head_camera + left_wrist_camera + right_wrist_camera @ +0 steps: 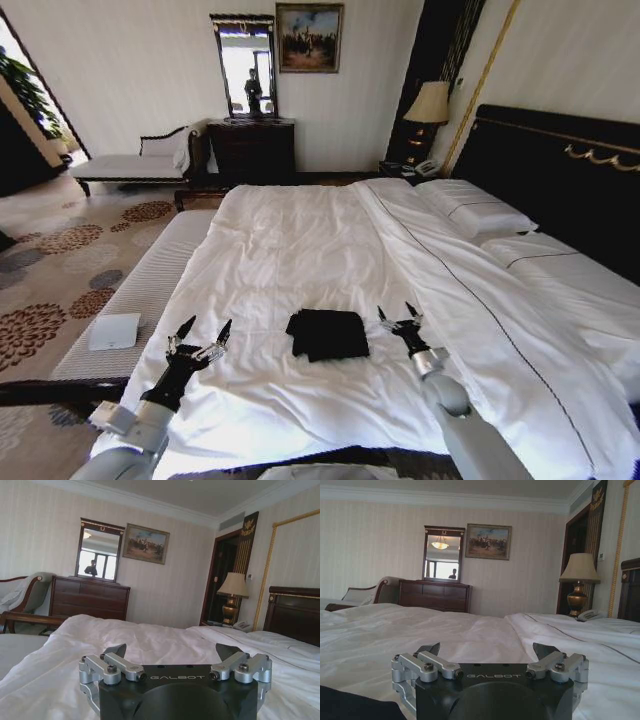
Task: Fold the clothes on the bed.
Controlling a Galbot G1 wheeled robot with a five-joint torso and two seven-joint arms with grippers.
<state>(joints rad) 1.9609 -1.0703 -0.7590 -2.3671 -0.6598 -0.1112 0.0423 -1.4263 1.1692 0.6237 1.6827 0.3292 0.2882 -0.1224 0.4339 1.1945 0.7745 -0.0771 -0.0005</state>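
2 wide-open, empty grippers — left gripper (203,336), right gripper (398,315) — flanking the folded black T-shirt (328,333).

Room: pale striped walls; dark wood dresser (251,148) with mirror (245,66); framed painting (309,37); unlit bedside lamp (430,104); floral-patterned carpet (60,260); upholstered chaise (135,163).

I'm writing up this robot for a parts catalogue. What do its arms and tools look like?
Both arms are pale grey with rounded segments and dark wrist sections. The left tool and right tool match: a black housing with white GALBOT lettering, silver metal linkages fastened by dark screws, and two pointed black fingers. No loose cables show.
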